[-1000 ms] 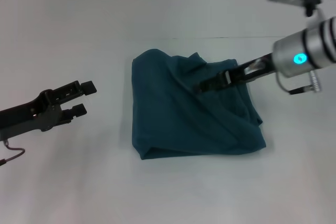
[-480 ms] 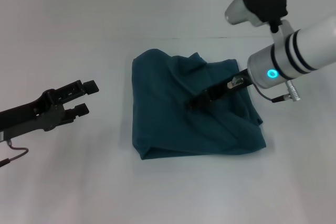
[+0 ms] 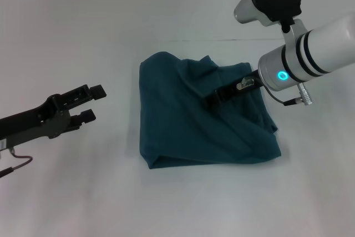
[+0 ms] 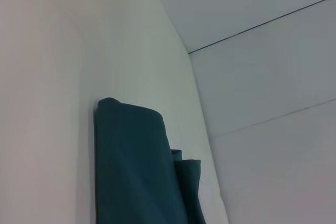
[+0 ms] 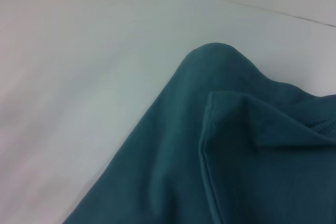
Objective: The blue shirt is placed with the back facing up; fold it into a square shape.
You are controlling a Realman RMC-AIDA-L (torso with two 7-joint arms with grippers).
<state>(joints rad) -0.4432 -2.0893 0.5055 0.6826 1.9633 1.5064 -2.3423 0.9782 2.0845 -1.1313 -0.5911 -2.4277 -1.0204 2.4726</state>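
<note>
Currently, 1 item is in work: the blue shirt (image 3: 205, 115), centre of the head view, lying on the white table (image 3: 83, 37) as a compact, roughly 4-sided bundle.

Condition of item: folded into several layers, plain side out, no lettering showing. The left edge and lower left corner are fairly straight; the lower right corner runs out to a point; the upper edge is bunched, with a loose flap and a hem seam showing in the right wrist view (image 5: 210, 129). The left wrist view shows the rolled fold edge (image 4: 131, 145) of the same bundle.

Right gripper (image 3: 206, 102): centre right of the head view, down on the top layer of the shirt near its upper middle. Its fingers are dark against dark cloth; I cannot tell whether they pinch fabric or only rest on it.

Left gripper (image 3: 91, 104): left of the head view, jaws apart, empty, well apart from the shirt, above bare table.

Step in hand, as judged: late stage, tidying or tucking the top layer rather than a main fold.

Next move calls for: flattening the bunched upper edge, drawing in the pointed lower right corner to square the outline, and lifting clear without dragging the layers open.
</note>
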